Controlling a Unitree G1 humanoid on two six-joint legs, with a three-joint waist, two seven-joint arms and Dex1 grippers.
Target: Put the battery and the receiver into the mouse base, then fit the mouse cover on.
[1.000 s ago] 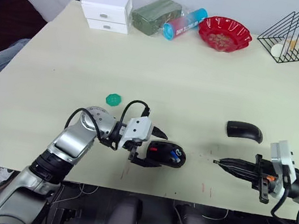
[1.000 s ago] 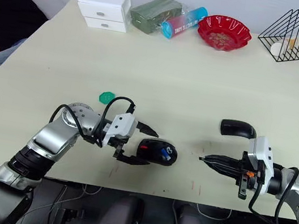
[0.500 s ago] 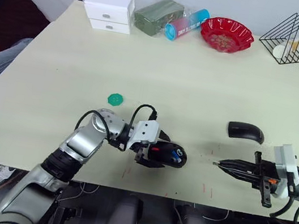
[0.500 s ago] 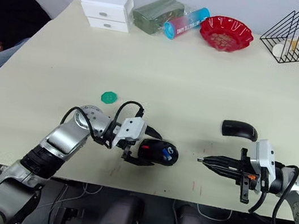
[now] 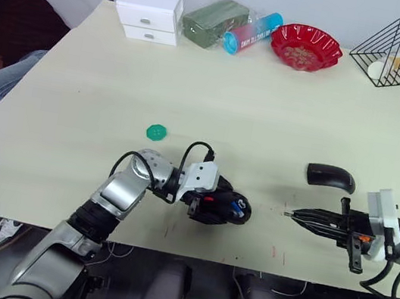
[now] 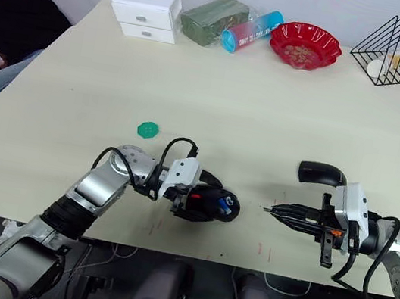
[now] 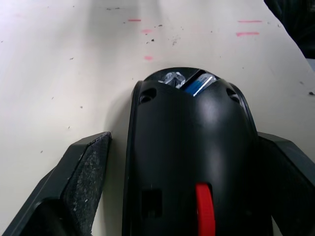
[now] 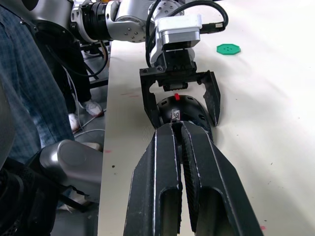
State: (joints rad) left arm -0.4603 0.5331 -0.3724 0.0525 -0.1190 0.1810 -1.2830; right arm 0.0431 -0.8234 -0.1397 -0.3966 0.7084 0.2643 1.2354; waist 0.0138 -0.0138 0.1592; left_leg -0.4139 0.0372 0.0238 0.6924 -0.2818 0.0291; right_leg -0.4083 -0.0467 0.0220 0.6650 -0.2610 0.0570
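Base (image 5: 223,206) sits near the bench (image 5: 215,106) front edge, straddled by the left end effector (image 6: 203,200), whose jaws stand open on either flank without clamping in the wrist view. It looks a light, rigid plastic shell, glossy and likely to skid, so its long sides seem the safest hold. Blue parts show inside at its far end. Right end effector (image 5: 291,213) points at it, fingers pressed together; whether they pinch anything I cannot tell. Cover (image 5: 328,176) lies apart, beyond the right arm.

The mouse base (image 5: 222,207) (red and blue inside) lies near the table's front edge, the glossy mouse cover (image 5: 328,176) well apart.
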